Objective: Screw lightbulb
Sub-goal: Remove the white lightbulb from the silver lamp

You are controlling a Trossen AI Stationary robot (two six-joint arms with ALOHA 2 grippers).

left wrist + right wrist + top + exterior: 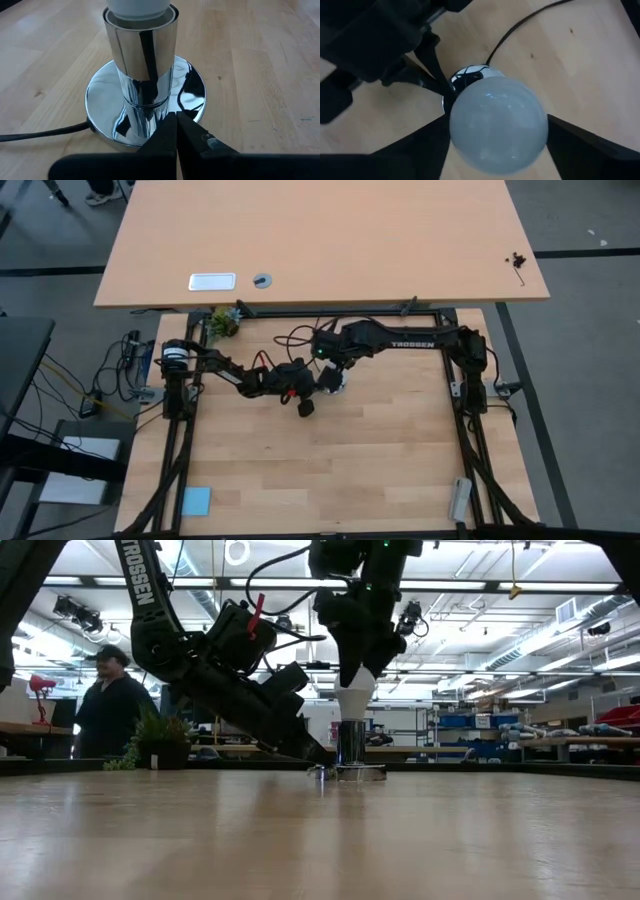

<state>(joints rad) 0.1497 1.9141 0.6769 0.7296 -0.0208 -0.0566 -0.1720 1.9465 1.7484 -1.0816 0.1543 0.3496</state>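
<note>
Right wrist view: lightbulb (497, 125) between right tool's (495, 142) fingers.

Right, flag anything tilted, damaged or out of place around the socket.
Nothing stands out. The lightbulb sits upright in the chrome socket, whose base lies flat on the table. The right end effector straddles the bulb from above; the left end effector, shut, presses its tips against the socket base. The black cord trails away.
</note>
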